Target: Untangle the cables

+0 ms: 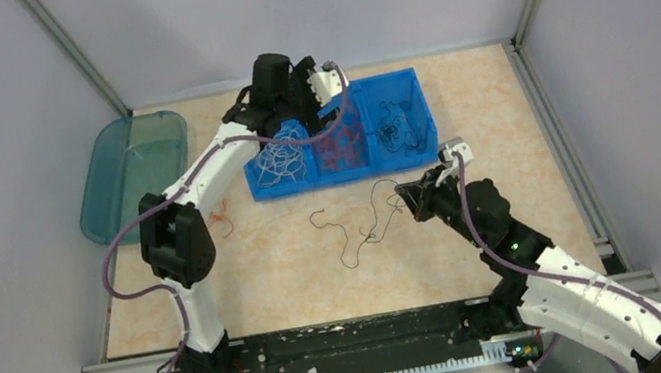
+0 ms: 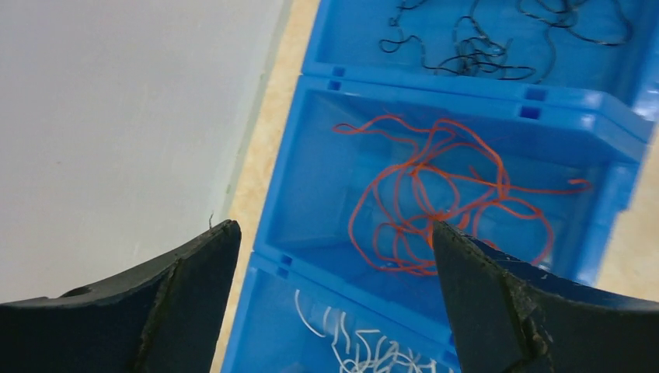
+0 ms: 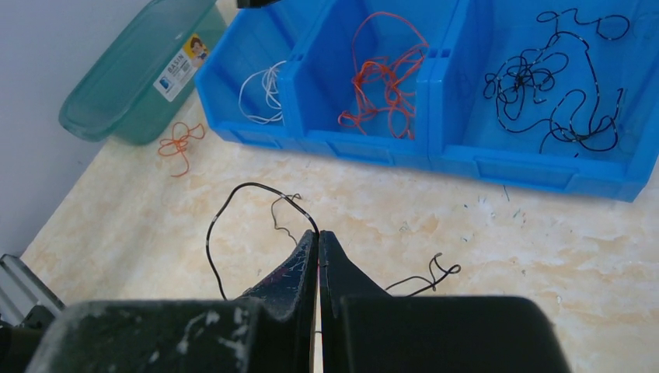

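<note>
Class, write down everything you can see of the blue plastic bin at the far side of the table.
The blue bin looks like glossy moulded plastic, with three open-topped compartments side by side. It stands upright on the table, slightly angled to the table's edges. One end compartment holds white cables, the middle one orange-red cables, and the other end black cables. The left gripper hangs open above the middle compartment, apart from it.

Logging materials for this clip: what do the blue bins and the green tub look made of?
Blue bins: opaque moulded plastic, likely, with a slight sheen and crisp moulded ribs. Green tub: translucent tinted plastic, glossy; light passes through its walls.
</note>
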`<state>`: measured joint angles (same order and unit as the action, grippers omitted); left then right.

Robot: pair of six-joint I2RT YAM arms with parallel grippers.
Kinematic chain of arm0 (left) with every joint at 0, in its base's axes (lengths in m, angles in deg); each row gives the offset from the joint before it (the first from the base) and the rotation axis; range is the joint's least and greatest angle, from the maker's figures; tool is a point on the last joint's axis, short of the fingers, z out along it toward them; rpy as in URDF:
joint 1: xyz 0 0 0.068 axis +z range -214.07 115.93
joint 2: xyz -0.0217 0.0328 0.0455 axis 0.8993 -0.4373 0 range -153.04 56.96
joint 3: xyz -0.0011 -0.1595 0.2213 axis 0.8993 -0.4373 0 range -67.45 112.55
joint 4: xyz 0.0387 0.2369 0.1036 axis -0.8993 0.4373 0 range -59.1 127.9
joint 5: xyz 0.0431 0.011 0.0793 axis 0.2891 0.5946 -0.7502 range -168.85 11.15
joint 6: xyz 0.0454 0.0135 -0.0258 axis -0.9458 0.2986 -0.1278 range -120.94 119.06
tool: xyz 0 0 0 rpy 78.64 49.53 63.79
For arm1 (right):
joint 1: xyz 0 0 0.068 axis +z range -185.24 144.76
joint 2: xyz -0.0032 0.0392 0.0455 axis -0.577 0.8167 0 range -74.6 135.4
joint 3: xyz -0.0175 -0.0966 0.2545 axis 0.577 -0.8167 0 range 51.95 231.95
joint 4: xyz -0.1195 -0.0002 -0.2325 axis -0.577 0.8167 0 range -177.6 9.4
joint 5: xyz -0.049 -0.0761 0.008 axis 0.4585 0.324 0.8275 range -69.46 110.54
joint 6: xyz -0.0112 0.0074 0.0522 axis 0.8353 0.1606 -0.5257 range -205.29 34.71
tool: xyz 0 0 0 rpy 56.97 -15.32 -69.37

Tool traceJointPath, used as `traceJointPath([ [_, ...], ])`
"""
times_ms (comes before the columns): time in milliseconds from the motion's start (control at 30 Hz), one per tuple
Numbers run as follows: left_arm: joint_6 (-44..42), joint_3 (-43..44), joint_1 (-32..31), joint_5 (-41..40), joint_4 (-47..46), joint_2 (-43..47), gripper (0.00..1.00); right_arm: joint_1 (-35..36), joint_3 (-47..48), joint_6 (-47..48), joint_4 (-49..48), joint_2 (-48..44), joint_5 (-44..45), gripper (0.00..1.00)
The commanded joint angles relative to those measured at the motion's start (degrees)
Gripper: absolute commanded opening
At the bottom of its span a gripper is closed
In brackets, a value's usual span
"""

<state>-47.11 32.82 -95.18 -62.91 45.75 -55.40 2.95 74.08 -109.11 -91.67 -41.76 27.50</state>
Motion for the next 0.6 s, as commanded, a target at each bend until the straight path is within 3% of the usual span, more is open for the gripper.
traceJointPath([
  [0,1.1,4.7,1.2,7.1,10.7,5.4,0.99,-0.4,7.2,-0.9,2.4,5.0,1.5,0.00],
  [133,2.1,2.8,3.8,23.0,21.8,12.0,1.00,-0.9,14.8,-1.0,5.3,10.8,1.2,0.00],
  [267,2.8,-7.7,4.5,33.3,22.6,21.3,0.99,-4.0,24.7,-1.3,8.8,15.2,-2.5,0.00],
  [433,2.6,-17.0,6.0,35.4,21.0,31.5,1.00,-9.9,37.8,-2.2,14.2,20.5,-10.0,0.00],
  [567,5.8,-18.5,11.8,34.8,21.2,35.0,0.99,-13.5,46.2,-1.7,16.8,24.0,-12.7,0.00],
])
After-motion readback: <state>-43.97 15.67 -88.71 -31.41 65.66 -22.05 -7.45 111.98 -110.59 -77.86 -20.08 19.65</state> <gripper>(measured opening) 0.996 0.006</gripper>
